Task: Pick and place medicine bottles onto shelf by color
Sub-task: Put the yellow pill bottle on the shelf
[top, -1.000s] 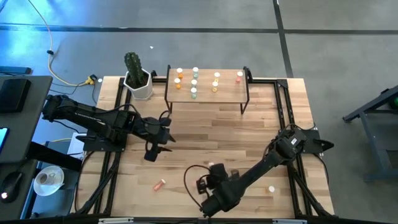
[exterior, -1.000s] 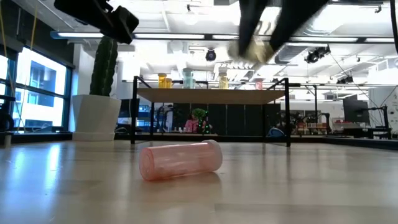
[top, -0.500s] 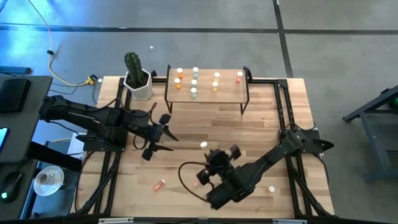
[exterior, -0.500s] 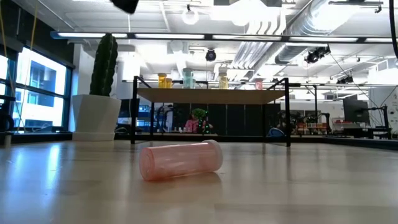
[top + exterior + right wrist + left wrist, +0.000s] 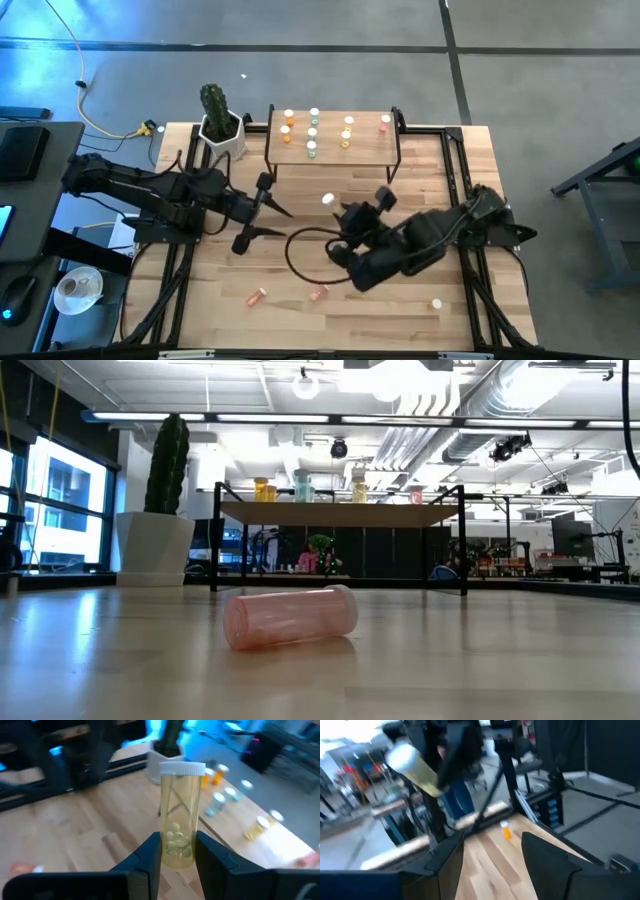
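Note:
My right gripper (image 5: 336, 209) is raised over the middle of the table, shut on a yellow medicine bottle (image 5: 180, 815) with a white cap (image 5: 327, 200). The left wrist view shows this bottle (image 5: 415, 767) too. My left gripper (image 5: 280, 222) hovers open and holds nothing, left of the right gripper. The shelf (image 5: 371, 150) stands at the far edge with several bottles upright on its top. Two red-pink bottles (image 5: 258, 296) (image 5: 318, 293) lie on their sides near the front edge. The low view shows one of them (image 5: 290, 617) close up. My right gripper pinches the yellow bottle's lower body (image 5: 176, 851) between its two fingers (image 5: 150, 857), one on each side. The capped end sticks out beyond the fingertips. The bottle is lifted clear of the table and tilted, cap uppermost.
A potted cactus (image 5: 218, 122) stands left of the shelf at the far left. A small orange bottle with a white cap (image 5: 436, 302) stands near the front right. A black cable (image 5: 300, 245) loops above the table beside the right arm's wrist.
My right gripper has risen and gone toward the far edge and the shelf with the yellow bottle, rolling its wrist. A red-pink bottle now shows where it was. My left gripper has risen out of the low view and tipped from pointing down to nearly level, still open.

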